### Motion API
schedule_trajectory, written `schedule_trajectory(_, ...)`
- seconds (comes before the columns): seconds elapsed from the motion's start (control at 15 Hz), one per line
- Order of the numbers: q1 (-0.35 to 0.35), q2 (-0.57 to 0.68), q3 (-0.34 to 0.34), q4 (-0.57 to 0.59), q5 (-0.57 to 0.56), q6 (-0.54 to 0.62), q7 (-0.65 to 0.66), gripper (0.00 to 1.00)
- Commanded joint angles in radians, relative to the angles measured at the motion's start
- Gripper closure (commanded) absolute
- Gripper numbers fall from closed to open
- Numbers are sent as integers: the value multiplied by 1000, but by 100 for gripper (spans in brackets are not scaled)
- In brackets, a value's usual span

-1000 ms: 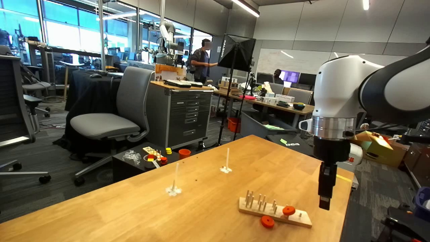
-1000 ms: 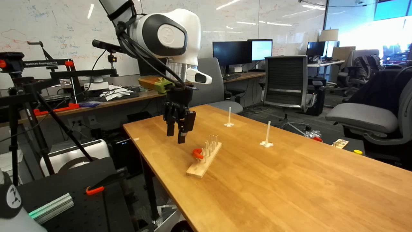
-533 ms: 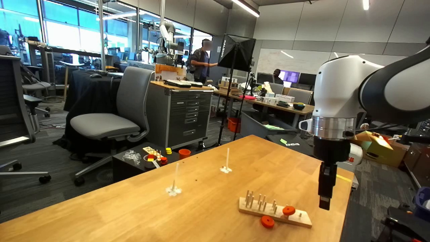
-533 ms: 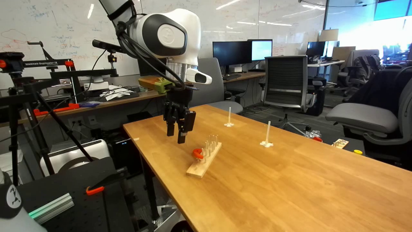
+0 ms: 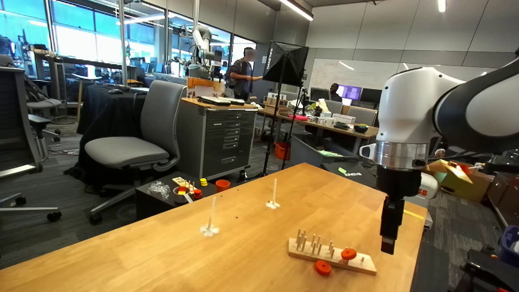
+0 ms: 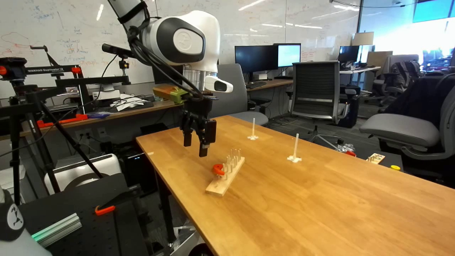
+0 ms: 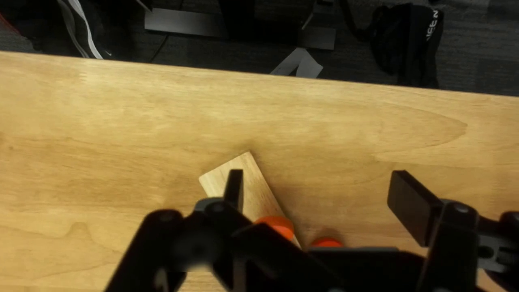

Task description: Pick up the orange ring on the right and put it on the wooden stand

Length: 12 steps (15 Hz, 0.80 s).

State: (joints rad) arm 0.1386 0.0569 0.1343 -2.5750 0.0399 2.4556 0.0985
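Note:
The pale wooden stand [image 5: 298, 246], with rows of pegs, lies on the table. A tilted orange ring [image 5: 348, 254] sits on a peg near its low end. Another orange ring [image 5: 322, 267] rests on the table close beside the stand; in the wrist view this table ring [image 7: 327, 242] is the one farther right, partly hidden by the gripper body. An exterior view shows orange [image 6: 218, 169] at the stand; I cannot tell whether it is one ring or both. My gripper [image 6: 195, 147] hangs above the low end, apart from everything. Its spread jaws hold nothing in the wrist view.
Two thin white pegs [image 5: 275, 192] stand upright farther off on the table [image 5: 154, 259]. The table's edge [image 7: 259, 74] crosses the upper wrist view. A black box [image 5: 146, 202] with a small pegged board and yellow pieces stands beside the table.
The fingers have spread wider in the last half second. The arm has shifted slightly to the left in both exterior views. Stand and rings have stayed put.

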Motion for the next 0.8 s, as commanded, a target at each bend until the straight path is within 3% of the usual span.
schedule_trajectory(0.0, 32, 15, 20, 23, -44, 25, 88, 0)
schedule_trajectory(0.73, 82, 190, 3, 197, -162, -15, 259, 0)
